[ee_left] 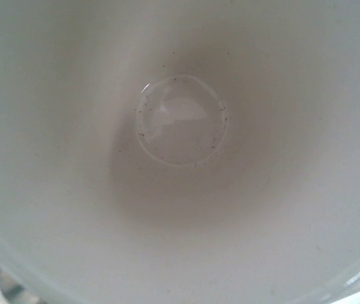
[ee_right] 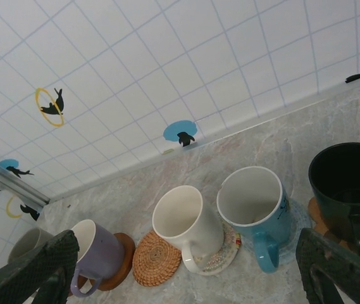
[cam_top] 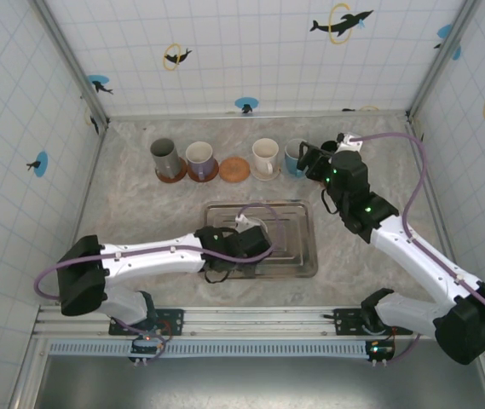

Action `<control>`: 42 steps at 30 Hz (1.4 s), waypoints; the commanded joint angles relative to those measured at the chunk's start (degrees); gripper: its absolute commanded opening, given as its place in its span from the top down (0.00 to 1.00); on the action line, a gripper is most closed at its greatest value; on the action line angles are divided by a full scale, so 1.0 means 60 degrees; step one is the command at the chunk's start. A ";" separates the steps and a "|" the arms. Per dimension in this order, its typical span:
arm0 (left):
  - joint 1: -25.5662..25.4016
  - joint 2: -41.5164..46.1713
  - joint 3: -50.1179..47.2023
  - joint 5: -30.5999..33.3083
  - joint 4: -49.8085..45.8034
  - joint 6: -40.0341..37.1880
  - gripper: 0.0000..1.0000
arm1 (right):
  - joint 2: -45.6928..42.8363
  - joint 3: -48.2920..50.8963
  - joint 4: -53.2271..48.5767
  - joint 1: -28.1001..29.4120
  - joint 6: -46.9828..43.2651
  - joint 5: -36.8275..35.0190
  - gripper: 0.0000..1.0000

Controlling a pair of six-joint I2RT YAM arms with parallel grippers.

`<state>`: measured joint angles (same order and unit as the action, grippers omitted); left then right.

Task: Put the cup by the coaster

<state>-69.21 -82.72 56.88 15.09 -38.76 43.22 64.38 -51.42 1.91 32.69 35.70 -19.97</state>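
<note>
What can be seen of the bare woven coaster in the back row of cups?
The coaster is a round, flat, tan-brown disc that looks woven from fibre in a spiral. It lies flat on the marbled table near the tiled back wall, and nothing stands on it. It sits between the purple cup and the white cup, close to both; whether its edge touches anything beside it is unclear.

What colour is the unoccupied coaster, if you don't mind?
The coaster is woven tan-brown; right wrist view shows it best.
</note>
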 commanded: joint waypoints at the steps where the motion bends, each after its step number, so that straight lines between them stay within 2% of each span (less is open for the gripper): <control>1: 0.0597 0.0431 0.0469 0.0480 0.0308 -0.0533 1.00 | -0.0151 0.0231 0.0309 -0.0086 -0.0075 0.0062 0.09; 10: 0.1950 0.0155 0.0994 0.0328 0.1020 -0.1447 1.00 | -0.0095 0.0298 0.0355 -0.0263 -0.0084 0.0295 0.10; 18: 0.2960 -0.0890 0.1943 -0.0097 0.1253 -0.1987 1.00 | -0.0065 0.0293 0.0340 -0.0422 -0.0139 0.0530 0.11; 21: 0.3418 -0.1251 0.2146 0.0060 0.1386 -0.2229 1.00 | -0.0084 0.0322 0.0279 -0.0510 -0.0193 0.0573 0.11; 28: 0.4591 -0.2137 0.3405 -0.0244 0.1758 -0.2710 1.00 | -0.0127 0.0488 0.0223 -0.0814 -0.0224 0.0647 0.11; 42: 0.5926 -0.4806 0.6280 -0.0567 0.1177 -0.3849 1.00 | 0.0088 0.0643 0.0179 -0.1476 -0.0231 0.1094 0.11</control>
<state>-34.61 -110.80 90.30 11.14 -31.79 22.68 64.49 -48.82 1.87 24.43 34.89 -14.22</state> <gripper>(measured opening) 0.146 0.893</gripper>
